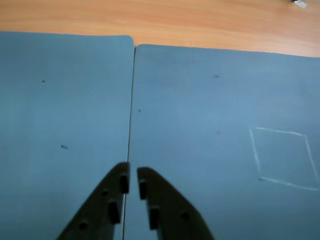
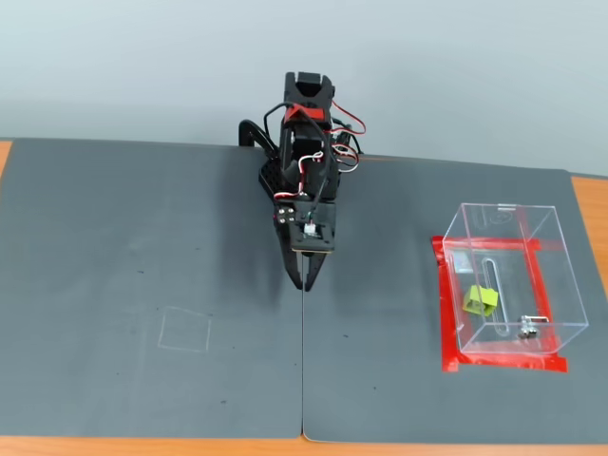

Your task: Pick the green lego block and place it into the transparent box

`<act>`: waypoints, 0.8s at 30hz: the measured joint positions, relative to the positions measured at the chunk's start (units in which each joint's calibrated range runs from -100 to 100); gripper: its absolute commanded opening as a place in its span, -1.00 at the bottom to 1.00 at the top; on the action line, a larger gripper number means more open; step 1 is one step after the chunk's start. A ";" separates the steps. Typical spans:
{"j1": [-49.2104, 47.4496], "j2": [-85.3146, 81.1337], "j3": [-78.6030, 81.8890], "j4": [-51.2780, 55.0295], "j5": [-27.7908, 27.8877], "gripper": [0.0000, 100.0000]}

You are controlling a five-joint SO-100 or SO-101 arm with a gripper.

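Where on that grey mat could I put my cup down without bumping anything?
In the fixed view, the left mat is bare apart from a faint chalk square. The strip between the gripper and the transparent box is free too. The right edge is crowded: the box, holding the green lego block, sits on red tape.

Light: even, bright, diffuse | Shadows: faint, soft under the arm (image 2: 306, 190) | Glare: mild sheen on transparent box (image 2: 511, 275) walls | Focus: wrist view soft, hazy; fixed view sharp
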 measured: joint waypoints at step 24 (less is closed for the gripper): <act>-0.07 0.00 0.27 8.76 -0.05 -0.96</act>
